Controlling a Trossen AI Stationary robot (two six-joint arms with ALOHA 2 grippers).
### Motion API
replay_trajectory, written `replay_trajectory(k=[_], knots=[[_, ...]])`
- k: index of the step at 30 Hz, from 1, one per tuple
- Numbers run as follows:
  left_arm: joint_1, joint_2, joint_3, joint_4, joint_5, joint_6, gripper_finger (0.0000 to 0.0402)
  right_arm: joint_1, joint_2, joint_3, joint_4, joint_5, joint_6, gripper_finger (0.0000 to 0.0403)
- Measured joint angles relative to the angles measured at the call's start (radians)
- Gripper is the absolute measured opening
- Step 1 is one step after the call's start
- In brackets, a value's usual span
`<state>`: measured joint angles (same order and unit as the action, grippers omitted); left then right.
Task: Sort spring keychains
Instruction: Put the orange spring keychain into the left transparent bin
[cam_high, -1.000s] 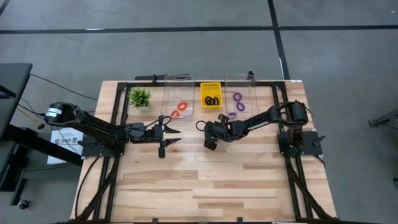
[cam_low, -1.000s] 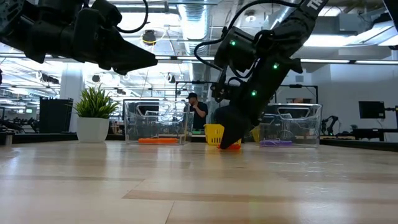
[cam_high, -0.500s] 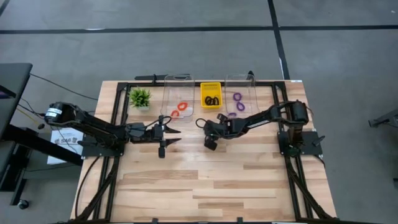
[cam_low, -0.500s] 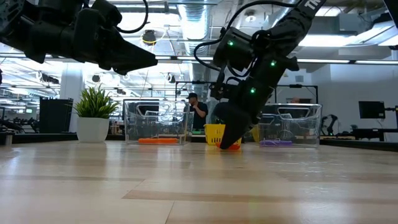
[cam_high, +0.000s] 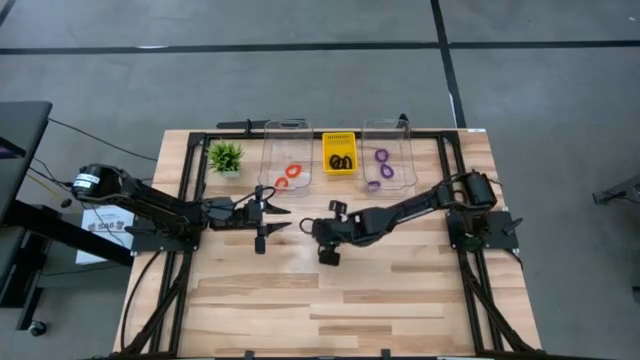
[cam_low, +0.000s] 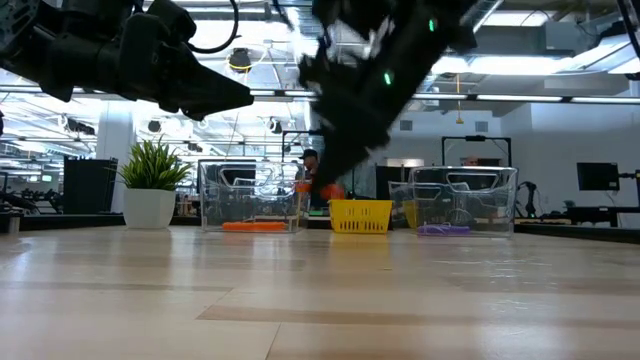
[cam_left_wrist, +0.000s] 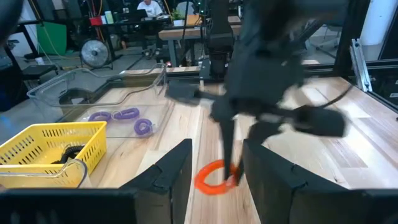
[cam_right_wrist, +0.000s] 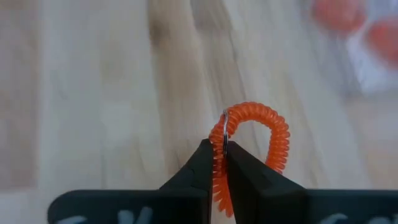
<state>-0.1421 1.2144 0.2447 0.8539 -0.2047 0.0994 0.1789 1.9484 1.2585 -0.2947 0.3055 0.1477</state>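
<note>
A red keychain (cam_right_wrist: 249, 149) is held in the right tool (cam_right_wrist: 217, 163), whose fingers are pinched almost shut on the near side of the coil beside its metal ring, so that the loop stands out ahead of the fingertips with its long axis running roughly along the line of the fingers. In the high view the right tool (cam_high: 322, 230) is seen well out over the middle of the bench (cam_high: 350, 300), clear of the boards. The red bin (cam_high: 287, 150) lies beyond the tool toward the far edge and a little to the robot's left, with two red keychains (cam_high: 288, 175) already inside. The yellow basket (cam_high: 339, 152) of black coils sits nearer to straight ahead, and the purple bin (cam_high: 385, 150) is further right. The left tool (cam_high: 268, 221) hangs just beside the right one, its fingers spread and empty, and is in fact no farther from the red bin; yet the coil is carried by the right arm, so a carry leftward and back toward the near edge, up to the left tool's open fingers for a hand-over, would be called for.
</note>
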Motion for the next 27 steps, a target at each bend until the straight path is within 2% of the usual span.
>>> replay_trajectory(k=[5,12,21,27], knots=[[0.0,0.0,0.0,0.0,0.0,0.0,0.014,0.093,-0.002,0.098,0.006,0.069,-0.073,0.0029],[-0.002,0.0,0.0,-0.001,0.008,0.0,0.014,0.191,-0.003,0.171,0.026,0.158,-0.157,0.0019],[-0.002,0.0,0.0,-0.001,0.19,0.005,0.014,0.227,-0.005,0.18,0.064,0.226,-0.21,0.0025],[-0.002,0.0,0.0,-0.001,0.234,0.006,0.014,0.216,-0.005,0.18,0.068,0.228,-0.212,0.0022]])
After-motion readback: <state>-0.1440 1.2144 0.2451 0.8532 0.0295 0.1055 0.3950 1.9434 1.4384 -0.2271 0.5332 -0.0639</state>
